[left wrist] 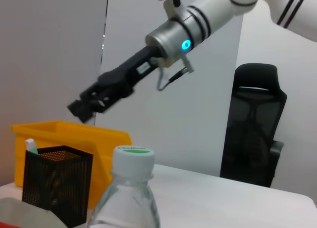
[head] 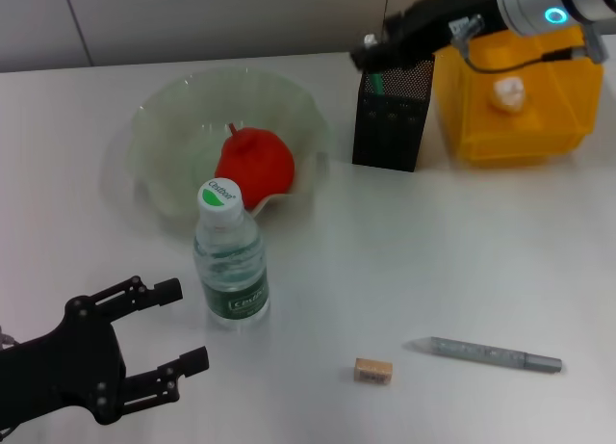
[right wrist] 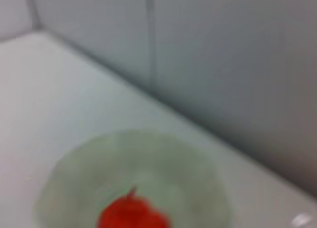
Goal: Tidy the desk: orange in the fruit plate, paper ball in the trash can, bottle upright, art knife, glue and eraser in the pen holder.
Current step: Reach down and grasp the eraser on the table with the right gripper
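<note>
Head view
Right gripper (head: 371, 55): above the pen holder (head: 390, 112), at its top opening; whether its fingers are parted or hold anything cannot be told.
Left gripper (head: 178, 326): low, just beside the bottle (head: 229, 256) on the robot's left, fingers spread apart and holding nothing.
Bottle: upright on the table (head: 462, 261), just in front of the fruit plate (head: 164, 126).
Orange (head: 254, 166): inside the fruit plate, behind the bottle.
Pen holder: right of the fruit plate, a green-tipped item standing in it.
Trash can (head: 515, 107): right beside the pen holder; the paper ball (head: 508, 92) lies inside.
Eraser (head: 372, 370): on the table, well in front of the pen holder.
Grey pen-like tool (head: 486, 353): lying flat, near the eraser on its right.

Left wrist view
Bottle cap (left wrist: 132, 161): closest to the camera.
Pen holder (left wrist: 57, 181): behind the bottle, the trash can (left wrist: 74, 139) behind it.
Right gripper (left wrist: 81, 108): hanging above the pen holder.
Black chair (left wrist: 252, 124): far behind the table.

Right wrist view
Orange (right wrist: 132, 213): in the fruit plate (right wrist: 188, 168), blurred.
</note>
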Motion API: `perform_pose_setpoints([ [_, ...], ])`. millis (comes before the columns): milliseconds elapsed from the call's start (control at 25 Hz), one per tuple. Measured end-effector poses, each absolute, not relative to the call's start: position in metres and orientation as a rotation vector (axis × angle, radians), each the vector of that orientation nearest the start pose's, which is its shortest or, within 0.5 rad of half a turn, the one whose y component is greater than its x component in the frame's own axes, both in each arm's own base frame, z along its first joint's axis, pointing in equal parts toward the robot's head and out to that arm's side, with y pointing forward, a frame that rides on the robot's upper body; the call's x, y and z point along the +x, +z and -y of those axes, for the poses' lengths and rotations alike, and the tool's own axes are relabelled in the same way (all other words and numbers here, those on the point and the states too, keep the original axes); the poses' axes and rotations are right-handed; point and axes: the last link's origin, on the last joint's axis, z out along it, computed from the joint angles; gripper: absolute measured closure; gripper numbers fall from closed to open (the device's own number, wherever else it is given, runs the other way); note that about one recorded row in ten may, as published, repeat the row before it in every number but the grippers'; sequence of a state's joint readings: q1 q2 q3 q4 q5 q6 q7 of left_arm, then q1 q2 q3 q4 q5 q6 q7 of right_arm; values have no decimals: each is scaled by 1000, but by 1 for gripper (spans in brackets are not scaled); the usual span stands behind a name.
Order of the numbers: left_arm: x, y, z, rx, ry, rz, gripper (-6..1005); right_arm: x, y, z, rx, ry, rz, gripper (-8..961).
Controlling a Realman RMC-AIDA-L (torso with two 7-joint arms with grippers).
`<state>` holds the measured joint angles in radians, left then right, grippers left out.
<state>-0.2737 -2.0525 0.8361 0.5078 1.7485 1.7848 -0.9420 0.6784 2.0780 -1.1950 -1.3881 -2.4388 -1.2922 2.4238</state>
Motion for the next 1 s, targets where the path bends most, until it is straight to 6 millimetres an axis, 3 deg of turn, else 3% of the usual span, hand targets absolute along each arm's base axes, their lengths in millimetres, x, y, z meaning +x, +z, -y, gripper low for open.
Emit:
perform_pose_setpoints([
  [80,-298,-8,-231,-2700,-1002,356,216,116,45,-400,-2521,-23,-690,354],
  [120,-297,-8,-229,-2709,-1011,346,216,110,43,-388,-2557,-144,-720,355],
  [240,-296,-8,-228,-2723,-1018,336,216,105,39,-378,-2589,-276,-745,356],
  [320,-295,-8,-228,-2735,-1021,332,216,101,27,-362,-2658,-505,-776,356],
  [440,-294,-8,-227,-2749,-1023,329,216,100,16,-355,-2695,-621,-781,357],
  [520,-294,-8,-227,-2749,-1023,329,216,103,-2,-346,-2726,-785,-784,358],
  [1000,-298,-15,-221,-2838,-964,356,216,94,-60,-320,-2873,-935,-660,359],
])
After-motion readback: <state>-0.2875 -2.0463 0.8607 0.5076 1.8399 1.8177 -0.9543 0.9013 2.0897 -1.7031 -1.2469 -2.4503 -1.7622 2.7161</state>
